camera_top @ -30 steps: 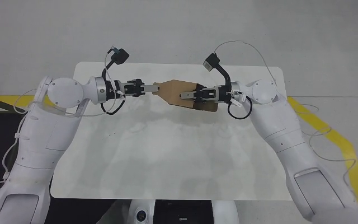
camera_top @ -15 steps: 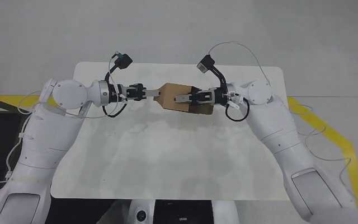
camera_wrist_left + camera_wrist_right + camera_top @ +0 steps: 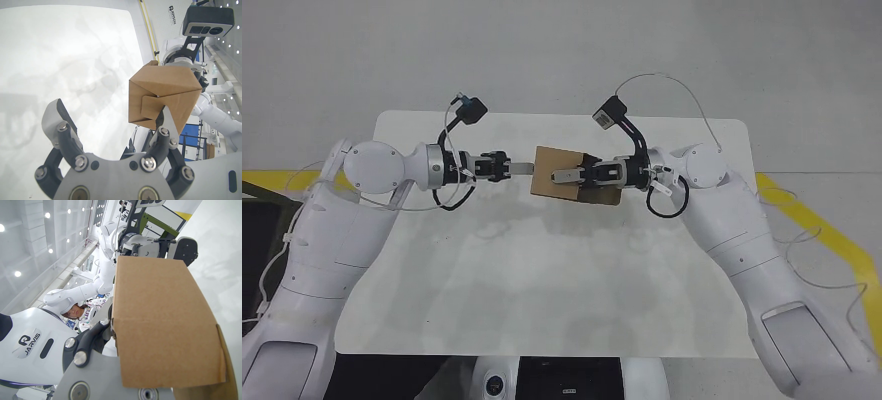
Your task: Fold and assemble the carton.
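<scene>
Between the two wrists, above the far half of the white table (image 3: 542, 300), the right gripper (image 3: 562, 176) is clamping a small brown corrugated cardboard carton (image 3: 166, 87) by one side wall. One finger (image 3: 103, 313) is lying along the outside of that wall, and its partner is hidden by the board. Facing it, the left gripper (image 3: 111, 108) is holding its fingers spread wide: one tip (image 3: 167, 117) is touching the carton's tucked end flap (image 3: 149, 106), while the other is hanging free over the table. The carton is hanging clear of the tabletop, that end already folded shut, and a loose flap (image 3: 225, 351) is sticking out at the right gripper's end. Judging by the thin board, it is likely light and stiff across the panels but crushable and springy at the creases. Flat panels beside a fold look the safest places to grip, and flap edges the weakest.
</scene>
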{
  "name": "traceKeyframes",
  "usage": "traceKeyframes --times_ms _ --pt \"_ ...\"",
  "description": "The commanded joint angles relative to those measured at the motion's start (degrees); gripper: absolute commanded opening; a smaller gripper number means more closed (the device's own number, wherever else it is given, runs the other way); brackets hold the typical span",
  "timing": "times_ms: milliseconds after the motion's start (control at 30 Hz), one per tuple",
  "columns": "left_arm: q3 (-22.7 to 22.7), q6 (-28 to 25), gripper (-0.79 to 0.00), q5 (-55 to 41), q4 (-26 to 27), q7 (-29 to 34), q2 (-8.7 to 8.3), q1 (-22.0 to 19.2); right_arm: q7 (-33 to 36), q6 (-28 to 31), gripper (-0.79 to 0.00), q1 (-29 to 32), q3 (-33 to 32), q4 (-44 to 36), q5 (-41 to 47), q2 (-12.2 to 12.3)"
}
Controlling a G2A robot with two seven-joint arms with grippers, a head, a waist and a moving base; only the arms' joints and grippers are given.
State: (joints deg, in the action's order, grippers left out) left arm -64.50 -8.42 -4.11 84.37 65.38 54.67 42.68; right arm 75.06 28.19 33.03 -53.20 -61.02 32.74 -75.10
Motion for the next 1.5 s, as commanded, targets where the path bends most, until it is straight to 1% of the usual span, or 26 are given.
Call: traceKeyframes --times_ms 0,233,533,1067,1233,1467 --pt "0.1 -0.1 0.0 -0.3 -0.3 0.2 0.03 -0.2 0.2 0.2 -0.785 0.2 0.0 -0.1 0.9 -0.1" --pt "1.0 0.1 0.0 -1.4 -1.4 0.3 0.27 -0.4 0.7 0.3 -0.785 1.0 0.3 -0.5 3.9 -0.5" --pt "1.7 -0.1 0.0 -3.5 -2.2 0.9 0.55 -0.9 0.8 0.3 -0.785 1.1 0.7 -0.4 4.6 -0.8" --pt "2.1 -0.1 0.0 -4.8 -1.0 1.5 0.62 -0.8 0.8 0.2 -0.785 0.8 0.7 0.1 4.4 -1.1" --pt "2.2 -0.2 0.0 -4.9 -1.6 1.5 0.65 -0.7 1.0 0.0 -0.785 1.3 0.1 0.5 6.6 -1.1" --pt "1.7 -0.5 0.0 -8.7 -2.5 2.4 0.71 -0.4 1.3 -0.3 -0.785 2.1 -0.7 0.5 9.7 -1.1"
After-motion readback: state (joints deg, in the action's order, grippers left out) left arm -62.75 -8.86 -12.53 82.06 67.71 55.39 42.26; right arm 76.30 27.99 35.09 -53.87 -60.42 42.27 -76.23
